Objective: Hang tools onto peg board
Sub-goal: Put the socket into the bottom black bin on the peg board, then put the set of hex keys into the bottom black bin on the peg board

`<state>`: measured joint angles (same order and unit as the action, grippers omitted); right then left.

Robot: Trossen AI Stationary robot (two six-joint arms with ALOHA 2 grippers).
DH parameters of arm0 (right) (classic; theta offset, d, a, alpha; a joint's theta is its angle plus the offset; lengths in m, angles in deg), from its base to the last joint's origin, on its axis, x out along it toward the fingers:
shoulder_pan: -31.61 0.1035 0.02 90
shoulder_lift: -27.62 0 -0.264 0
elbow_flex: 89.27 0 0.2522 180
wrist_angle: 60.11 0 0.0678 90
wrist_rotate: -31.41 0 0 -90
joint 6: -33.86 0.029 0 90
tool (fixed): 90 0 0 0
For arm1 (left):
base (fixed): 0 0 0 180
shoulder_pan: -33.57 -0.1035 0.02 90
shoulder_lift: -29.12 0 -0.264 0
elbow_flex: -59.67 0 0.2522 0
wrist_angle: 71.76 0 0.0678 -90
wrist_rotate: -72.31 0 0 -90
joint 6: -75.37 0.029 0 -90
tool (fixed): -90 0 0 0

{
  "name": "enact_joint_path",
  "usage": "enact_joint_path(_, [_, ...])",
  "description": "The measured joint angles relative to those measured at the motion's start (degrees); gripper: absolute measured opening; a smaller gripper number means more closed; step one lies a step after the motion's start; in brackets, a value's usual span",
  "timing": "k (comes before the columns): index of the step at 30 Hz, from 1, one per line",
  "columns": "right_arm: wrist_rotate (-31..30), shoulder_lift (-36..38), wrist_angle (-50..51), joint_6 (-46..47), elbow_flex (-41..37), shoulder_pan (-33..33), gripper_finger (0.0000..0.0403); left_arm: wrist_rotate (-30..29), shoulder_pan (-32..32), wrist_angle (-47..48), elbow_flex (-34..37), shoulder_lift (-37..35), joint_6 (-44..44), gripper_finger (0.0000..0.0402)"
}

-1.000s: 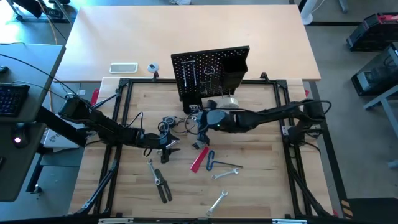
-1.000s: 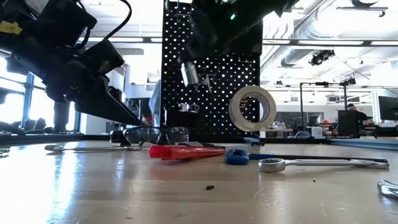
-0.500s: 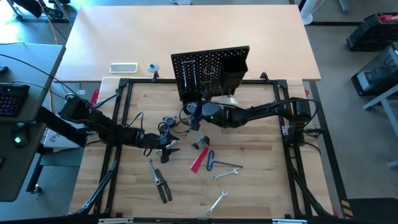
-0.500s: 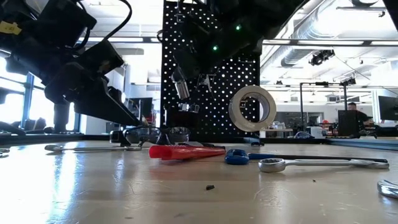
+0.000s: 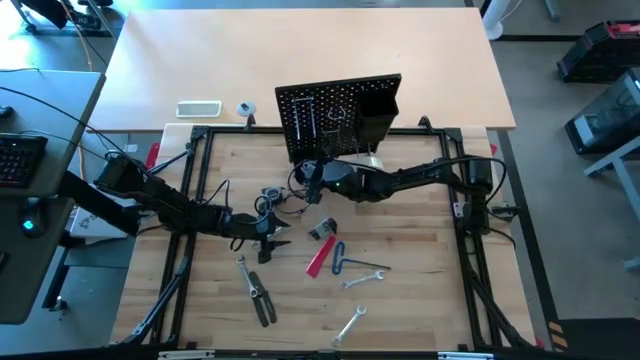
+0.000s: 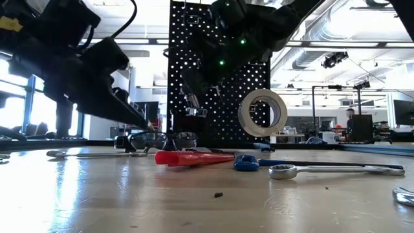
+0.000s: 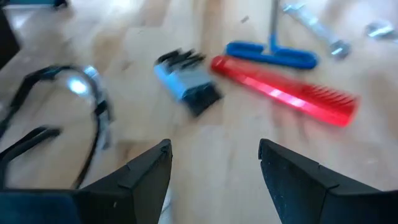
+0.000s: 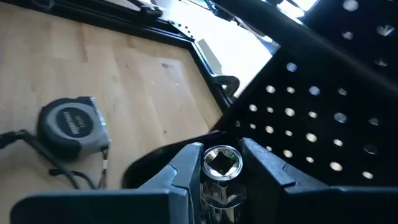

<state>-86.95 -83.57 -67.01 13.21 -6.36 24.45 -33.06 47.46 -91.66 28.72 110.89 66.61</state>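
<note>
The black peg board stands upright at the table's far side, and a pale tape roll hangs on its front. Just in front of the board's lower left part, my right gripper is shut on a silver socket tool. My left gripper stands open low over the table at centre left, touching nothing. Beyond its fingers lie a blue-and-black block, a red-handled tool and a blue-handled tool. My right gripper pinches the silver socket tool between its two fingers, one on each side of the end with the square hole. That end points up, back toward my right wrist camera. The tool is lifted clear of the table.
A tape measure with a cord lies on the table left of the board. Black-handled pliers and silver wrenches lie nearer the front edge. A black metal frame borders the wooden top.
My right gripper has gone down and toward the table's left and far side, closer to the peg board's lower left part. It has rolled and carried the silver socket tool along. The left arm has kept still.
</note>
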Motion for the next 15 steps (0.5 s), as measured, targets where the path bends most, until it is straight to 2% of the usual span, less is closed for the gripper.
enact_joint_path(3, [0.2, 0.0, 0.2, 1.0, 0.0, -0.8, 0.0083, 2.7, 0.0, -2.8, 0.0, 0.0, 0.0, 0.0231])
enact_joint_path(10, [2.8, 0.0, 1.2, 3.9, 0.0, -1.5, 0.0151, 2.8, 0.0, -6.5, -0.1, 0.0, 0.0, 0.0231])
enact_joint_path(15, [2.9, 0.0, 1.6, 3.7, 0.0, -1.0, 0.0159, 2.8, 0.0, -7.5, -0.1, 0.0, -1.1, 0.0231])
